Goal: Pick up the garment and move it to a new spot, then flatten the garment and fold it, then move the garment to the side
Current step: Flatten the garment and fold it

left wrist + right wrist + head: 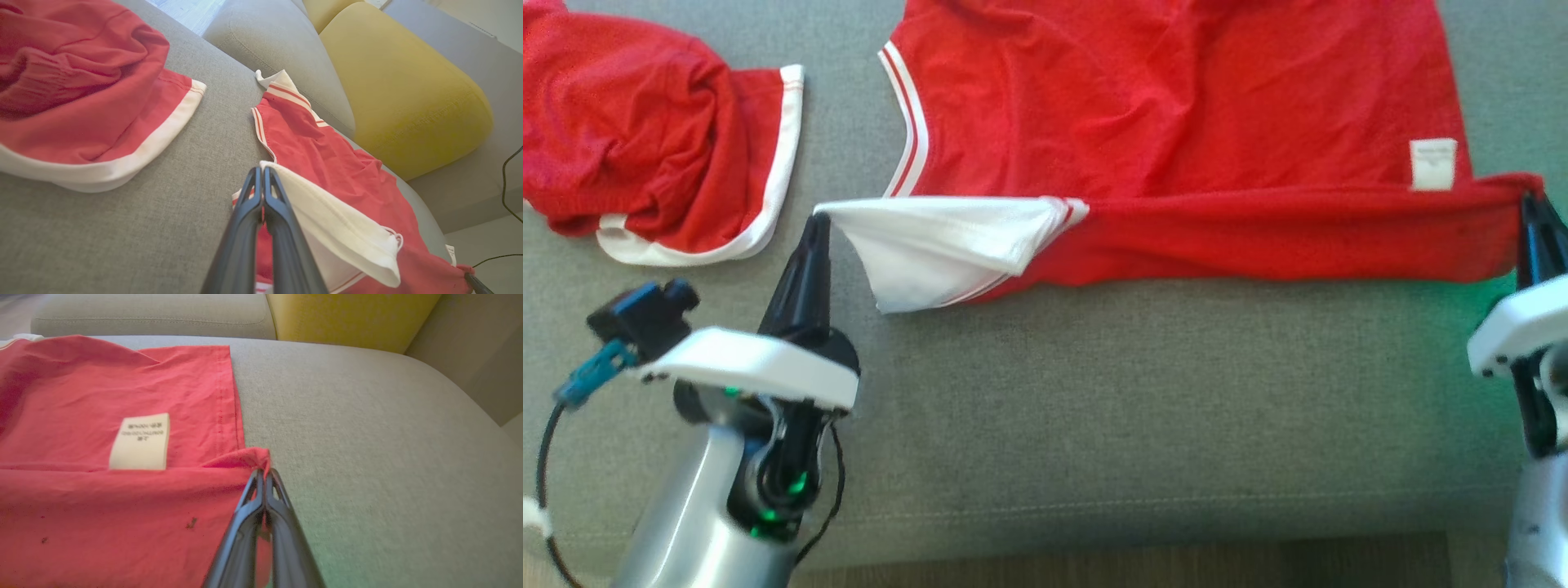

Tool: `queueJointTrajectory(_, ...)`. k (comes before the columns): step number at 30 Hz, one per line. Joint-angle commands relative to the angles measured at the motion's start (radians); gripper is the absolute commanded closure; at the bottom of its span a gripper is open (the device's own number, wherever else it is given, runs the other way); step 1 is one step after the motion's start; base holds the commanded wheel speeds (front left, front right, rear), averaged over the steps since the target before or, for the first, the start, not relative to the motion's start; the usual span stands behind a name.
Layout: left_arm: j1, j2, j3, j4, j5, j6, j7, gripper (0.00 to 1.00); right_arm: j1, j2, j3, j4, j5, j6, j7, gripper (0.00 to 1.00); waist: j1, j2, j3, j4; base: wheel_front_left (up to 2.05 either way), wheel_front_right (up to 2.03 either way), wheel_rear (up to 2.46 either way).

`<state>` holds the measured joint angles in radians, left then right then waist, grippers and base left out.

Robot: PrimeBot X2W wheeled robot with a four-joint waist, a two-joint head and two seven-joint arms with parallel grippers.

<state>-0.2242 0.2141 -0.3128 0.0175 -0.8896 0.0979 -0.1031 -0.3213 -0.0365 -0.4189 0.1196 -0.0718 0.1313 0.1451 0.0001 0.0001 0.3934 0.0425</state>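
I judge the folding step to be in hand. The red garment (1176,106) lies spread on the grey sofa seat (1135,392), towards the far side and right, with its near edge drawn up into a long band. My left gripper (818,219) is clenched on the tip of the white sleeve (939,241), and my right gripper (1534,200) is pinched tight on the red hem corner at the right. The next move, I think, calls for opening both grippers and letting go of the corners. A second red garment (645,139) lies crumpled at the far left, apart. A white tag (141,441) near the right hem bears small print, too blurred to read.
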Motion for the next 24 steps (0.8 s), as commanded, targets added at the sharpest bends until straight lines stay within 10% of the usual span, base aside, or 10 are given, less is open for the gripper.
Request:
queueJointTrajectory(1,-0.036,0.013,0.034,-0.018,0.010,-0.005,-0.009,1.00,-0.028,-0.014,0.020,-0.026,-0.008,-0.001,-0.016,1.00,-0.0001,-0.0001,0.010,0.003,0.00,0.00,0.00)
queueJointTrajectory(7,-0.138,0.001,0.008,0.109,0.061,-0.050,-0.067,1.00,-0.124,-0.014,0.019,0.085,-0.066,-0.001,-0.070,1.00,-0.0001,-0.0001,0.044,0.009,0.00,0.00,0.00)
queueJointTrajectory(9,-0.158,-0.010,0.003,0.151,0.064,-0.059,-0.079,1.00,-0.144,-0.014,0.019,0.124,-0.082,-0.001,-0.085,0.69,-0.0001,-0.0001,0.049,0.010,0.00,0.00,0.00)
queueJointTrajectory(11,-0.173,-0.020,0.004,0.185,0.065,-0.066,-0.092,0.58,-0.158,-0.014,0.028,0.156,-0.085,-0.001,-0.103,0.00,-0.0001,-0.0001,0.051,0.009,0.00,0.00,0.00)
queueJointTrajectory(12,-0.176,-0.027,0.005,0.198,0.063,-0.070,-0.099,0.00,-0.162,-0.014,0.028,0.169,-0.076,-0.001,-0.112,0.00,-0.0001,-0.0001,0.050,0.009,0.00,0.00,0.00)
queueJointTrajectory(24,-0.032,0.009,-0.028,0.108,0.175,-0.058,-0.144,0.00,-0.057,-0.014,0.065,0.054,0.079,-0.001,-0.156,0.00,-0.0001,-0.0001,0.023,-0.028,0.00,0.00,0.00)
